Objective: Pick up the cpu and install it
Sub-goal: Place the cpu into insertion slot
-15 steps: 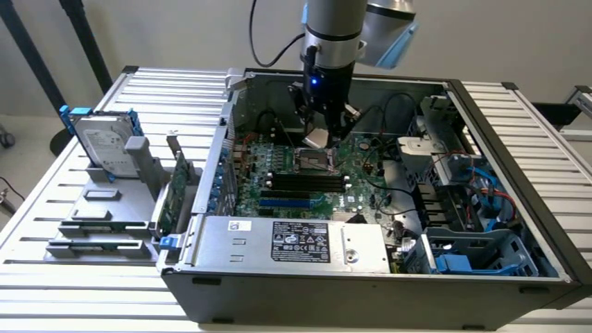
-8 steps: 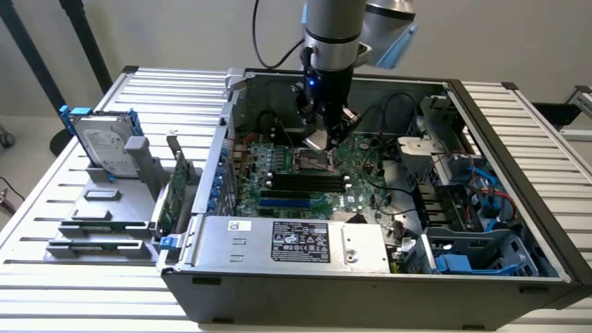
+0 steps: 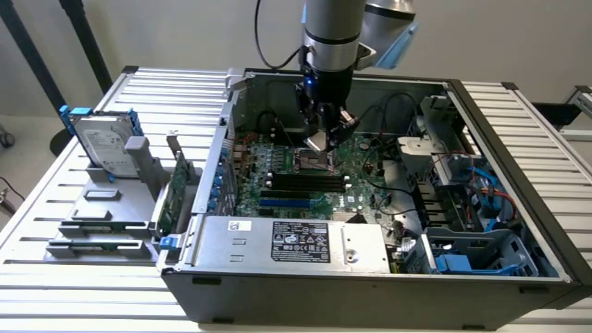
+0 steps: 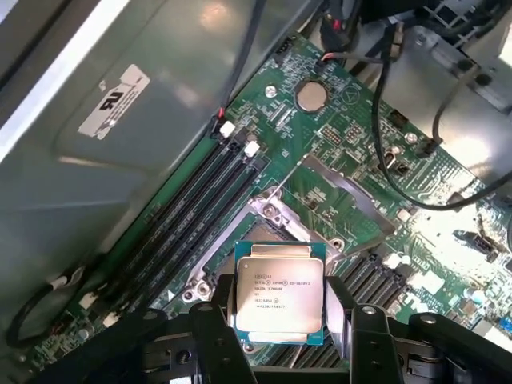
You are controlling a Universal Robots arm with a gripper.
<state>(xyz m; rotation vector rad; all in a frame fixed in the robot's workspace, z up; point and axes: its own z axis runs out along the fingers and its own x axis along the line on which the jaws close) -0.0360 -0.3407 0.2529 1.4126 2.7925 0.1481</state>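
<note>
Pincer [image 3: 319, 143] in the exterior view: hangs inside the open computer case [image 3: 277, 295], clamped on the cpu [image 3: 315, 141] just above the motherboard [image 3: 296, 200], toward the far wall. In the wrist view: pinches the cpu [image 4: 278, 292] by two opposite edges, jaws chip-wide apart, over the open socket [image 4: 260, 232]. Probably handles light, stiff, slick-topped and fragile underneath, so suits an edge hold.

Clear drop from above, crowded at the sides.
The gripper [image 3: 324, 142], clamped on the cpu [image 4: 280, 292], hangs in open air over the bare socket [image 4: 240, 240]. Black cables [image 3: 389, 104] loop close on the exterior view's right, the case wall [image 3: 277, 94] stands behind, and memory slots [image 4: 200, 200] flank the socket.
</note>
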